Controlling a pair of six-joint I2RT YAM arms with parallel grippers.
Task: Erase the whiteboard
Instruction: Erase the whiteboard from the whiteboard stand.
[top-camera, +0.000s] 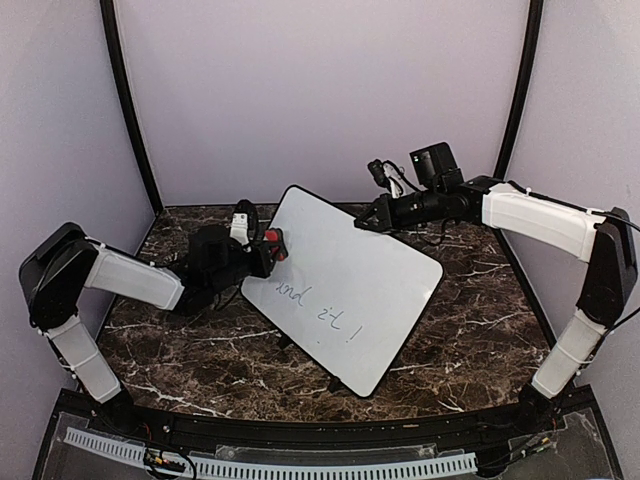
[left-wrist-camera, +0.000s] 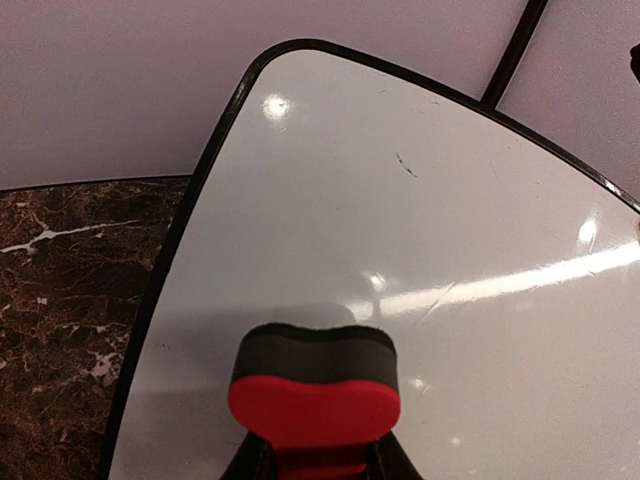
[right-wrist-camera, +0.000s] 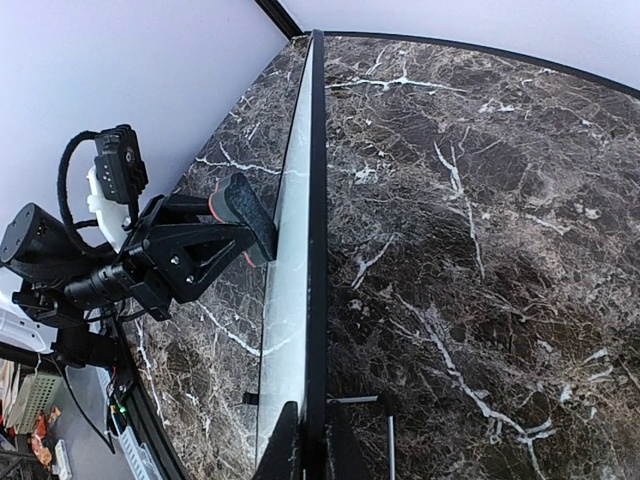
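Whiteboard (top-camera: 345, 285), centre of top view: glossy white face, thin blk rim; blue-grey handwriting (top-camera: 320, 310) lower centre. Eraser (left-wrist-camera: 314, 385), bottom centre of left wrist view: red body, dark grey felt pad. Table (top-camera: 480, 330): dark brown marble pattern w/ white veins. Walls (top-camera: 320, 90): pale lilac-white, blk corner strips (top-camera: 130, 110). L arm (top-camera: 135, 278), R arm (top-camera: 535, 220): white shells, blk joints.

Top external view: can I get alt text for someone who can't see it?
A whiteboard sits at an angle on a dark marble table, with blue-grey handwriting across its nearer half. The left claw holds a red eraser against the board's left edge, and the right claw pinches its far edge.
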